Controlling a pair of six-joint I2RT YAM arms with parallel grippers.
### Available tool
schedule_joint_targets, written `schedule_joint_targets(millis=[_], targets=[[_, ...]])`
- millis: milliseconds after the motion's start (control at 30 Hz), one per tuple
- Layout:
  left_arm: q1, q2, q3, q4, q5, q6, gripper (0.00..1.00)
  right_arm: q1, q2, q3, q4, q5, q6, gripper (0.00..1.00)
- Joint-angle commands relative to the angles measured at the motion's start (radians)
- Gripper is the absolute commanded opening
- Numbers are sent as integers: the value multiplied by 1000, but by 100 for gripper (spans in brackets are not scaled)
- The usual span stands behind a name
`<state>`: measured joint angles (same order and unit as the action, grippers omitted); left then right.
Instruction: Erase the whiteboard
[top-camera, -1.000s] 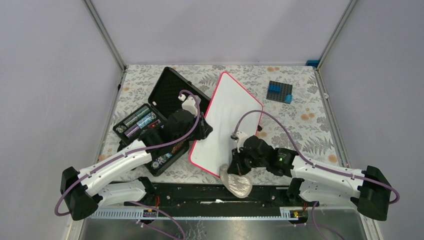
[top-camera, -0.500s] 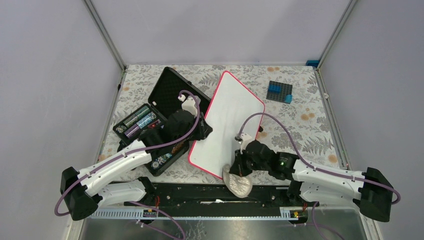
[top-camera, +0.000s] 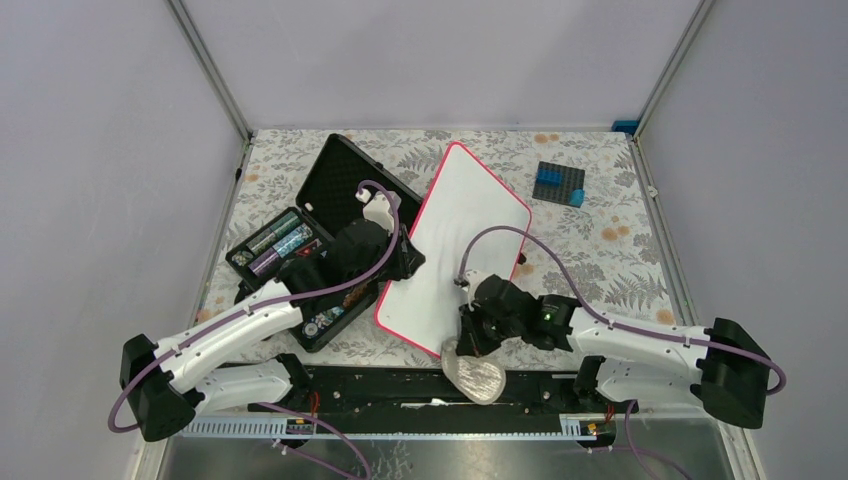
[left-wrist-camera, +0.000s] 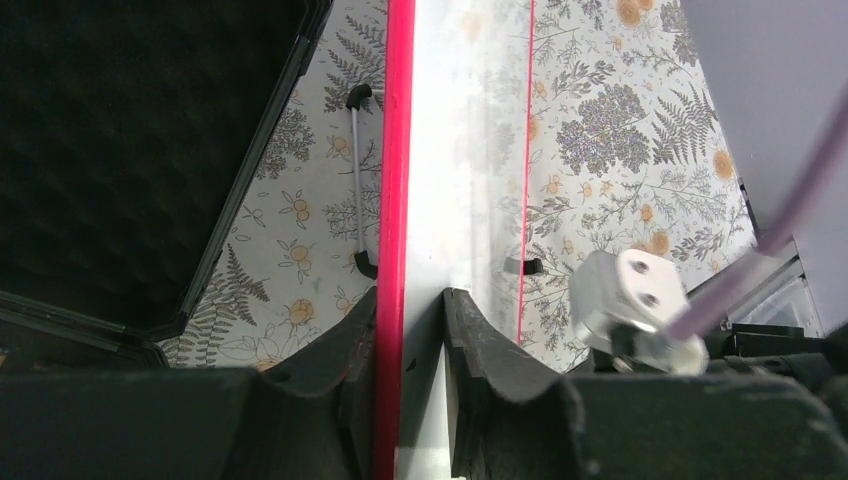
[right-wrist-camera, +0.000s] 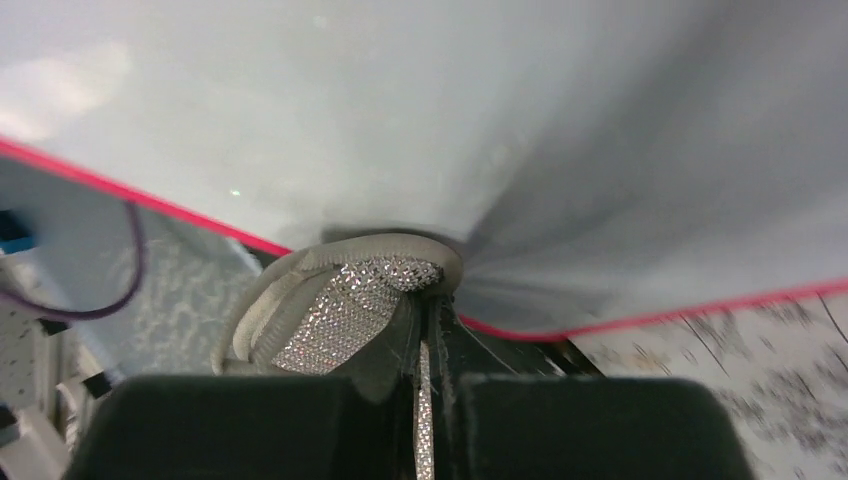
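One blank whiteboard (top-camera: 455, 240), one open case (top-camera: 330, 200) just left of it. Left gripper (left-wrist-camera: 410, 297) pinches the board's rim; right gripper (right-wrist-camera: 425, 300) clamps one grey cloth (right-wrist-camera: 340, 300) at its near edge.

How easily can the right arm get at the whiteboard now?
Probably yes: the right gripper, shut on a grey cloth, sits at the near edge of the whiteboard, nothing between, while the left gripper clamps its rim.

Showing a glossy, smooth whiteboard (top-camera: 465, 225), a glittery woven grey cloth (right-wrist-camera: 350, 310), and matt dimpled black foam (left-wrist-camera: 120, 150) lining the case (top-camera: 345, 190).
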<state>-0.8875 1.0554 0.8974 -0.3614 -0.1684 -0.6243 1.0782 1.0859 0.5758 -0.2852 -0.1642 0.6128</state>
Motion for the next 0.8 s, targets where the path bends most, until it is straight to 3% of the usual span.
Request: schedule_joint_targets(millis=[0,200,333,533,767], targets=[[-21,25,-6,-84,-25,31,0,18,-17,131,362,-64,-60,0],[-20,29,-5,-80,-22,35,0,-9,11,118,211,188,-67,0],[-20,21,-9,-82,-33,45,0,-86,28,22,117,154,-10,0],[-21,11,-12,-82,-39,49,0,-96,-77,-124,-21,95,70,0],[-19,18,-13,-76,-45,44,0,-126,-165,-45,-78,277,27,0]])
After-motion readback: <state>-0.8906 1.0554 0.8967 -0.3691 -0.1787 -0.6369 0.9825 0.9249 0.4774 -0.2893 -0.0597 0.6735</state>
